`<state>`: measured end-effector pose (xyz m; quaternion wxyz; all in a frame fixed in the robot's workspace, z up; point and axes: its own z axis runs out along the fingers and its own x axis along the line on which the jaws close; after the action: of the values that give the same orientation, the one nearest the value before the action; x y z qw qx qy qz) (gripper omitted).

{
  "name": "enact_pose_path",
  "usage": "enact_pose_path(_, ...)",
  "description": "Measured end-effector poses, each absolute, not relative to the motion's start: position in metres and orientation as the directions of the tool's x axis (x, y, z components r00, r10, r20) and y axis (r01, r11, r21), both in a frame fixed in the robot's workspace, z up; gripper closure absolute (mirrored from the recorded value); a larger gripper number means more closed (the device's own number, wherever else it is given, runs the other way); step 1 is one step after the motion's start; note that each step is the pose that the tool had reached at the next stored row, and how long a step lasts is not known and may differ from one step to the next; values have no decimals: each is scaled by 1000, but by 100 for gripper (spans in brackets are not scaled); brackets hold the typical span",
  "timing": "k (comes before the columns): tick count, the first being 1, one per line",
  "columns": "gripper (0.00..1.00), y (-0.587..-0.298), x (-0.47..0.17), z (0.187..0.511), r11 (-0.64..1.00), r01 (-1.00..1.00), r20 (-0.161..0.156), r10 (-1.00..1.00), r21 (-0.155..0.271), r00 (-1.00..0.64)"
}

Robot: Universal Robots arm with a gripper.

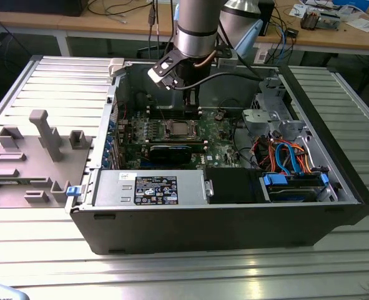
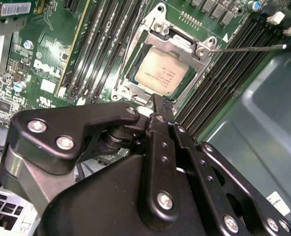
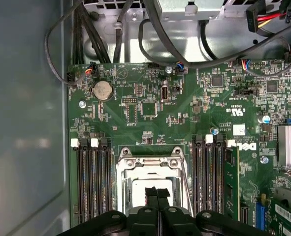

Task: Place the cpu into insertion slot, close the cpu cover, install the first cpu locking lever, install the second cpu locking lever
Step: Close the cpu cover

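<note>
The cpu [image 2: 162,71] lies flat in the insertion slot [image 2: 135,92], just beyond the tips of the claw [image 2: 157,101], whose two black fingers are pressed together with nothing between them. The second wrist view shows the chip's dull pale-metal top whole. The cpu cover [image 2: 179,42], a thin silvery frame, lies down around it, and a thin wire lever [image 2: 248,47] reaches from the frame's corner out over the long black memory slots [image 2: 224,83] beside the claw. In the first wrist view the claw's tips hide the middle of the chip; farther ahead of the claw sit a round coin battery [image 3: 103,90] on the green board [image 3: 184,125] and black cables [image 3: 80,34]. The exterior view shows the arm [image 1: 196,31] reaching down into the open black computer case [image 1: 221,219] on the ribbed metal surface [image 1: 172,275]
</note>
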<state>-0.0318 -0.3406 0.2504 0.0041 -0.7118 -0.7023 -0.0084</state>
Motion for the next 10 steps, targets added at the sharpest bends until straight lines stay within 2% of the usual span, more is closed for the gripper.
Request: enact_pose_path(10,89,-341,-44,248,-13,1000,18,1000,6,13)
